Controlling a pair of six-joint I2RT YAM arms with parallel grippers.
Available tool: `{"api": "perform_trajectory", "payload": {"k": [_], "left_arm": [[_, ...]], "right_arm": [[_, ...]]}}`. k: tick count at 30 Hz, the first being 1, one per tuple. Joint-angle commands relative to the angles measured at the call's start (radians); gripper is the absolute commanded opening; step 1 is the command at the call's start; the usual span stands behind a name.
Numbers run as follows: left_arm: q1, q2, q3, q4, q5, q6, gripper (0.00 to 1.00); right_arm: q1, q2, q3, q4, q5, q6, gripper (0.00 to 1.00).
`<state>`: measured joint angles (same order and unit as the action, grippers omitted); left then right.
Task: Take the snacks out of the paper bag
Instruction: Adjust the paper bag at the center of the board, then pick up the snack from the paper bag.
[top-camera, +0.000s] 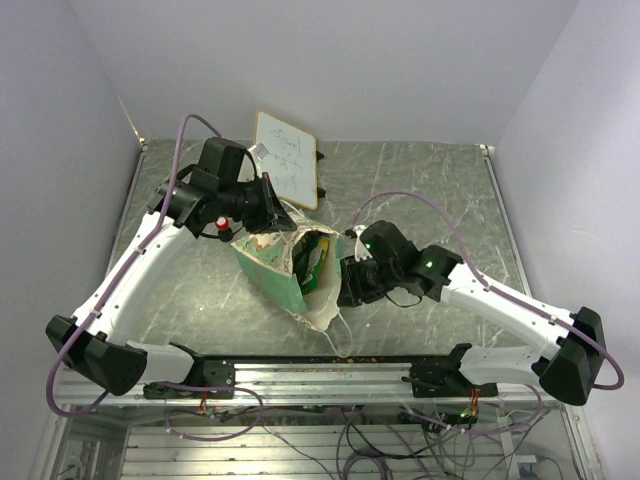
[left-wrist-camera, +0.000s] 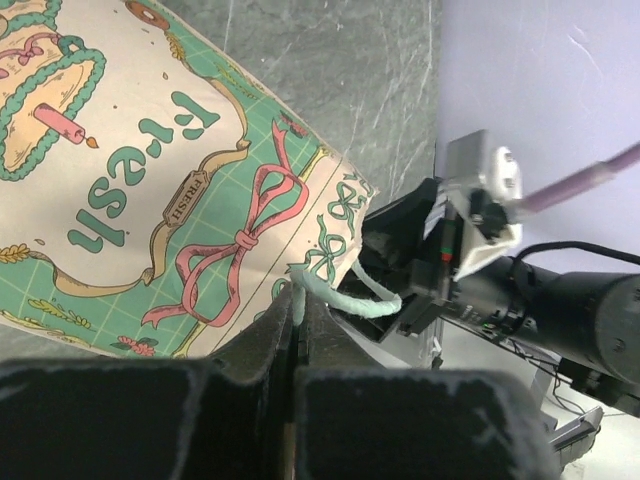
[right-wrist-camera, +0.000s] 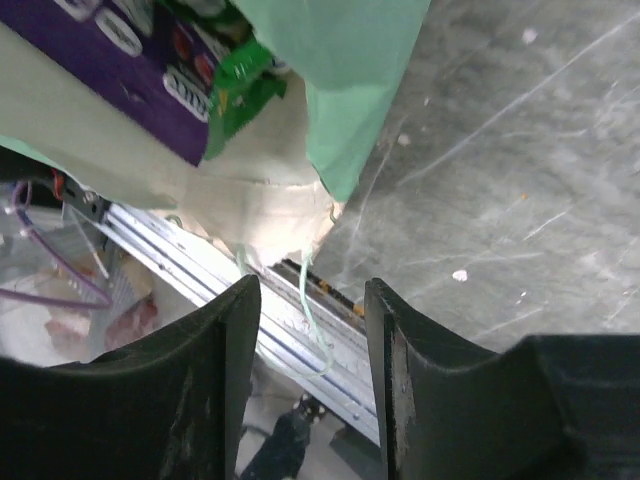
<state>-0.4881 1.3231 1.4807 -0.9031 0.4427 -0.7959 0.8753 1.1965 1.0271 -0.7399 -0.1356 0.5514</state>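
The paper bag (top-camera: 272, 268) lies tilted on the table with its mouth towards the right arm. In the left wrist view the bag (left-wrist-camera: 150, 180) shows its printed cream and green side. My left gripper (left-wrist-camera: 297, 305) is shut on the bag's mint string handle (left-wrist-camera: 350, 300), holding it at the upper rim. Snacks (top-camera: 318, 262) show inside the mouth: a purple packet (right-wrist-camera: 130, 80) and a green packet (right-wrist-camera: 240, 75). My right gripper (right-wrist-camera: 312, 300) stands open just outside the mouth (top-camera: 345, 282), with nothing between its fingers. The bag's other string handle (right-wrist-camera: 316, 325) dangles beyond it.
A white framed board (top-camera: 288, 172) leans at the back behind the bag. A small red-and-black piece is part of the left gripper. The aluminium rail (right-wrist-camera: 200, 270) of the table's near edge runs under the bag's mouth. Grey marbled tabletop (top-camera: 440, 190) spreads to the right.
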Motion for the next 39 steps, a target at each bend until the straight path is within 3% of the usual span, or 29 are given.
{"api": "perform_trajectory", "payload": {"k": [1,5,7,15,18,24,28,36,39], "left_arm": [[-0.004,0.003,0.021,0.062,0.004,-0.015,0.07],[-0.004,0.021,0.036,0.049,0.003,-0.019,0.07],[-0.004,0.018,0.022,0.068,0.009,-0.028,0.07],[-0.004,0.052,0.083,0.028,0.029,0.045,0.07],[-0.004,0.056,0.076,0.055,0.047,0.051,0.07],[-0.028,0.090,0.118,0.048,0.051,0.094,0.07],[-0.037,0.103,0.112,0.076,0.070,0.078,0.07],[-0.045,0.082,0.118,0.034,0.027,0.096,0.07],[-0.038,0.090,0.146,-0.017,-0.004,0.104,0.07]], "right_arm": [[0.002,-0.022,0.049,0.020,0.128,0.049,0.47],[0.046,-0.053,-0.018,0.287,0.166,0.254,0.46],[0.114,-0.054,-0.064,0.389,0.283,0.314,0.47],[0.241,0.048,0.055,0.282,0.567,0.479,0.46],[0.249,0.092,0.054,0.228,0.604,0.581,0.43],[0.288,0.164,0.010,0.367,0.652,0.615,0.42],[0.299,0.256,0.025,0.299,0.731,0.729,0.42],[0.295,0.249,0.012,0.257,0.791,0.690,0.25],[0.261,0.217,-0.056,0.390,0.734,0.567,0.37]]}}
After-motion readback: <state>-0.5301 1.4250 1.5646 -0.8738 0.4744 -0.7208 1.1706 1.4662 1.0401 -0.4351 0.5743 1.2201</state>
